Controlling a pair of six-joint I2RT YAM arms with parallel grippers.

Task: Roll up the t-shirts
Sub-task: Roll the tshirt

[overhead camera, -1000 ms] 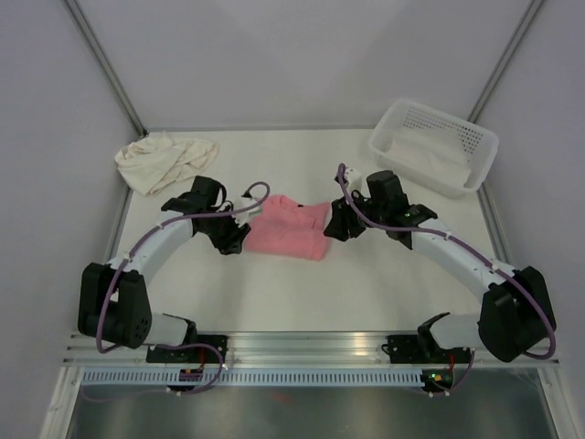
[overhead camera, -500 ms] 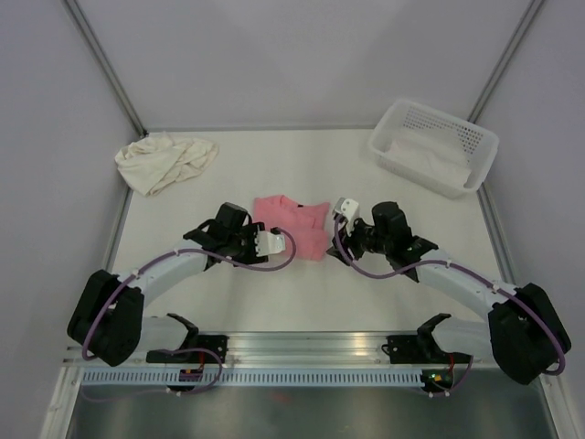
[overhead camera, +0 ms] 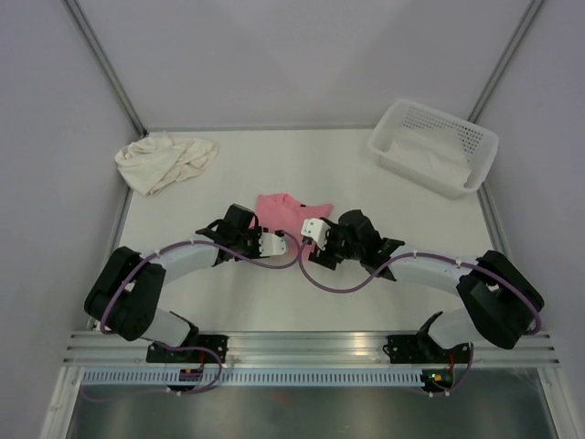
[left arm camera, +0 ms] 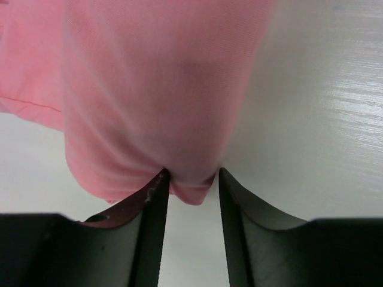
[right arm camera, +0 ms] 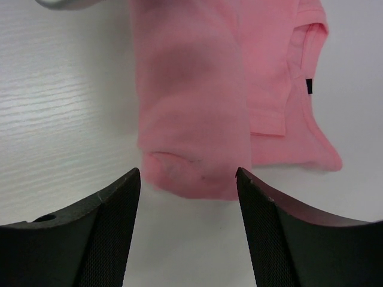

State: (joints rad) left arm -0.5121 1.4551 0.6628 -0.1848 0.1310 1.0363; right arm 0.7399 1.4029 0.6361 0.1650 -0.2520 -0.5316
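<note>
The salmon pink t-shirt [overhead camera: 286, 210] lies mid-table, its near part rolled into a thick tube [right arm camera: 190, 119]; the flat rest with the collar [right arm camera: 299, 72] lies beyond. My left gripper [left arm camera: 191, 173] is at the roll's left end, both fingertips [left arm camera: 157, 191] closing around a small fold of pink cloth [left arm camera: 191, 190]. At the roll's other end my right gripper [right arm camera: 188, 173] stands wide open, the roll just ahead of its tips and not touched. From above, both grippers [overhead camera: 267, 238] [overhead camera: 315, 230] sit side by side at the shirt's near edge. The cream t-shirt [overhead camera: 164, 160] lies crumpled at the far left.
A white perforated basket [overhead camera: 477, 151] with white cloth in it stands at the far right corner. Grey walls and metal posts close in the table on three sides. The arms' purple cables loop just in front of the pink shirt.
Both arms have edged a little closer together at the shirt's near edge. The pink shirt looks shorter and more bunched. The right jaws have widened; the left jaws have narrowed.
</note>
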